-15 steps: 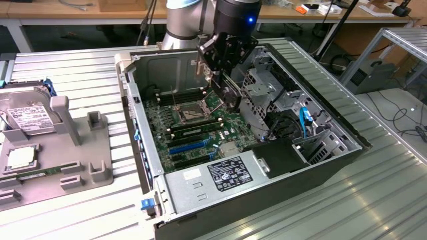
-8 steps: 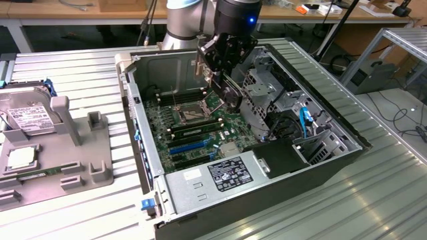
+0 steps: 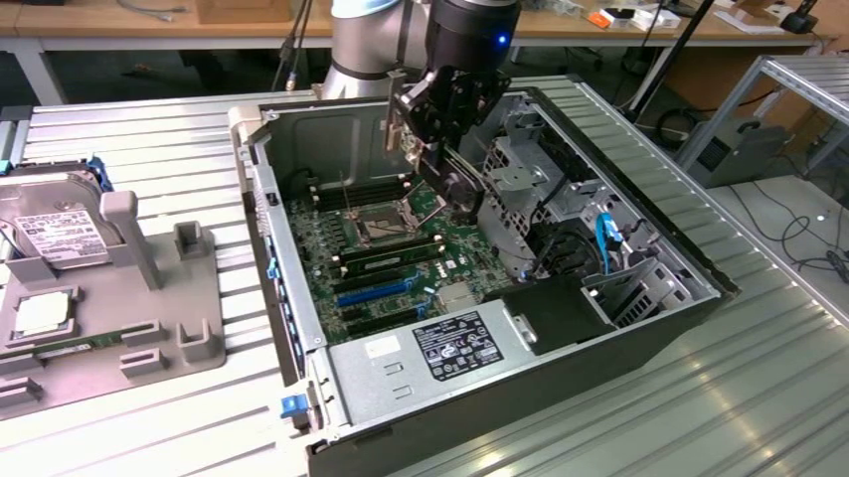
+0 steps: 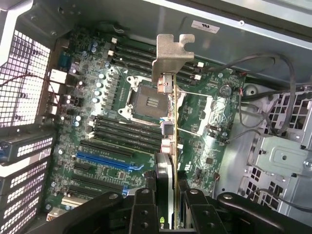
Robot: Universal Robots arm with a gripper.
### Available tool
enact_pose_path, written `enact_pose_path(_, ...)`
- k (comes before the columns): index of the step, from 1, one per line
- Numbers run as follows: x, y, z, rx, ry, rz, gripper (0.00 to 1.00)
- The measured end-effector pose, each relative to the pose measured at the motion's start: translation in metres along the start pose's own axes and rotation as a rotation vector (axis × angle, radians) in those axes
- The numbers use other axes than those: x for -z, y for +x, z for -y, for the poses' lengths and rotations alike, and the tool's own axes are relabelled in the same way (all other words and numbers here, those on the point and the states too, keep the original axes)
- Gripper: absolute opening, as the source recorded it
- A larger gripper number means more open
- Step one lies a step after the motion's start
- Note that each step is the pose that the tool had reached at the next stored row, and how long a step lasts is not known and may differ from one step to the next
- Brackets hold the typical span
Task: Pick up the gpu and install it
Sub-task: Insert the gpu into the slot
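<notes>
My gripper (image 3: 444,149) hangs inside the open computer case (image 3: 298,328), shut on the gpu (image 3: 456,195). In the wrist view the gpu (image 4: 170,146) stands edge-on between my gripper's (image 4: 168,197) black fingers (image 4: 144,202). Its silver end bracket (image 4: 173,54) points toward the case's far wall. The card hovers above the green motherboard (image 4: 107,122), over the CPU socket (image 4: 148,100) and apart from the board. A blue expansion slot (image 4: 105,161) and black slots lie beside it, lower on the board.
A power supply (image 3: 431,348) with a label fills the case's near end. A metal drive cage (image 3: 531,179) and cables (image 3: 607,238) crowd the exterior view's right. A grey fixture tray (image 3: 146,298) with a hard drive (image 3: 60,234) sits at the exterior view's left.
</notes>
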State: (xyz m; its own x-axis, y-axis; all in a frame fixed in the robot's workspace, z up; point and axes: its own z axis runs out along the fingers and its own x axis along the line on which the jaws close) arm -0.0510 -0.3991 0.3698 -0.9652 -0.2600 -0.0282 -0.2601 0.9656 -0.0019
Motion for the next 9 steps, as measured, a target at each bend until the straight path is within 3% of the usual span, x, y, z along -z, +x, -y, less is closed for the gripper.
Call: enact_pose_path(9, 0.0000, 0.0000, 0.0000, 0.062, -0.0017, 0.0001, 0.27)
